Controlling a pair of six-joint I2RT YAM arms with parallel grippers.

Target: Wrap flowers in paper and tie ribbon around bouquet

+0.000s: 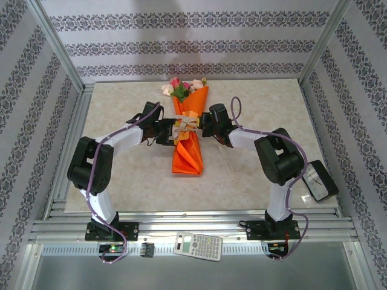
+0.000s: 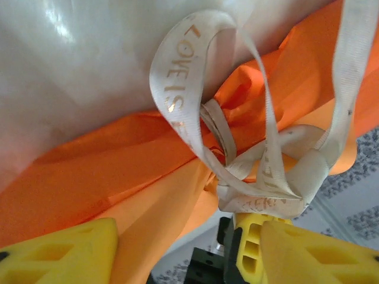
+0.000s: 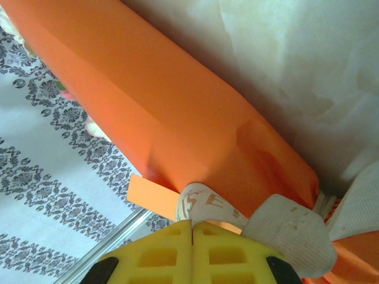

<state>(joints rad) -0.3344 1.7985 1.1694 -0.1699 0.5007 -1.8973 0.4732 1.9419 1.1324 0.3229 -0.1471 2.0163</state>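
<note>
Top external: pale marbled tabletop point(image 1: 260, 175) carries the bouquet point(image 1: 187, 148), lying lengthwise down the middle, wide end toward the far edge. Orange paper point(image 1: 192, 109) is cinched at the waist and spreads again at the near end. Both arms reach in from either side and meet at that waist.

Left pincer point(image 1: 171, 132) sits against the bouquet's left flank. Left wrist view: its yellow fingers point(image 2: 59, 254) stand apart, a fold of paper between them, nothing pinched.

Right pincer point(image 1: 203, 125) sits against the right flank. Right wrist view: fingers point(image 3: 225, 248) pressed flush together, a printed end of the ribbon point(image 3: 198, 204) nipped at the tips.

Ribbon is knotted round the waist, with one lettered loop standing free. Flowers point(image 1: 180, 89), pink and cream heads with green leaves, poke out of the wide end. Calculator point(image 1: 198, 246) lies on the front rail, between the arm bases
</note>
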